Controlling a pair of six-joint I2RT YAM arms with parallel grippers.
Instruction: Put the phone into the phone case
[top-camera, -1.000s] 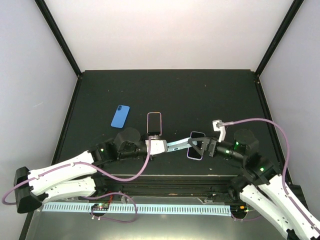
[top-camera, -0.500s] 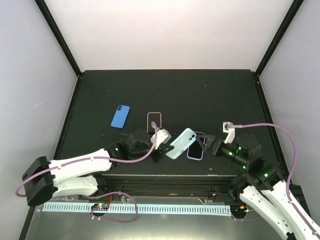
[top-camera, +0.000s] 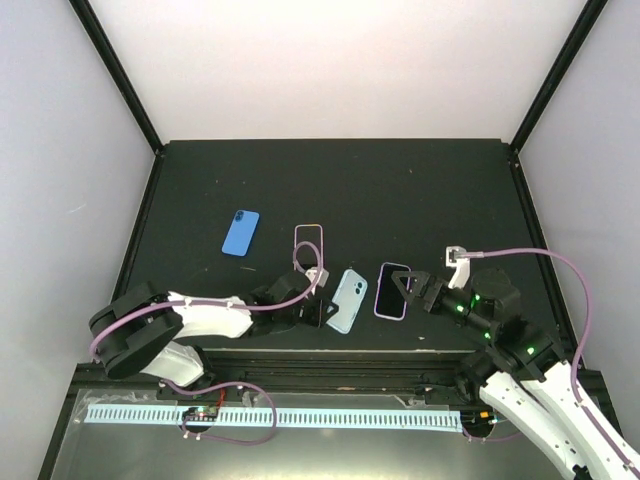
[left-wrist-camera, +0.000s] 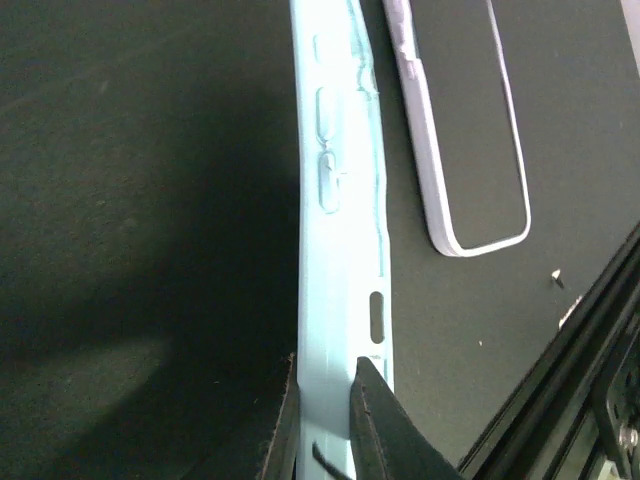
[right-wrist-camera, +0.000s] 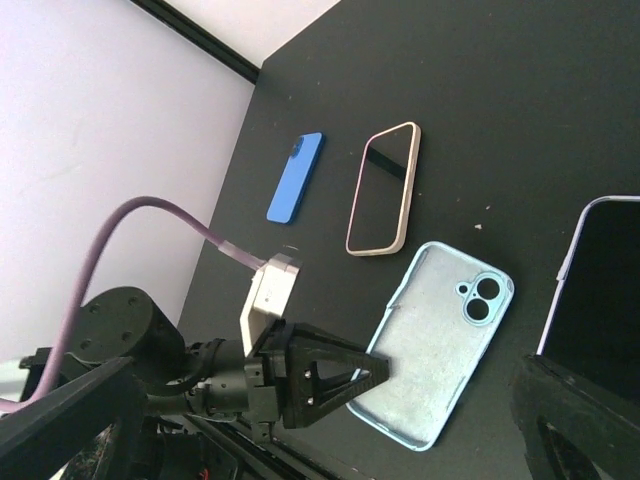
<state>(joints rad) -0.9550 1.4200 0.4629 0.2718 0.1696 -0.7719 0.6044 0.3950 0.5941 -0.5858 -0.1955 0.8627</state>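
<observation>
My left gripper (top-camera: 325, 312) is shut on the near end of a light blue phone case (top-camera: 347, 300). The case is held low over the table with its inside face up. In the left wrist view my gripper (left-wrist-camera: 325, 366) clamps the case's side wall (left-wrist-camera: 340, 200). A dark-screened phone with a lavender rim (top-camera: 392, 291) lies just right of the case. My right gripper (top-camera: 409, 292) is open and empty at the phone's right edge. In the right wrist view I see the case (right-wrist-camera: 440, 340), the phone (right-wrist-camera: 600, 290) and the left gripper (right-wrist-camera: 385, 368).
A blue phone (top-camera: 240, 232) lies back side up at the left. A pink-rimmed phone (top-camera: 309, 247) lies beyond the left gripper. The table's raised front edge (top-camera: 340, 352) runs just behind both grippers. A purple cable (top-camera: 300, 262) loops over the left wrist.
My left arm has drawn back to the left and brought the light blue case from a raised tilt down beside the lavender-rimmed phone. My right gripper has backed off that phone to the right.
</observation>
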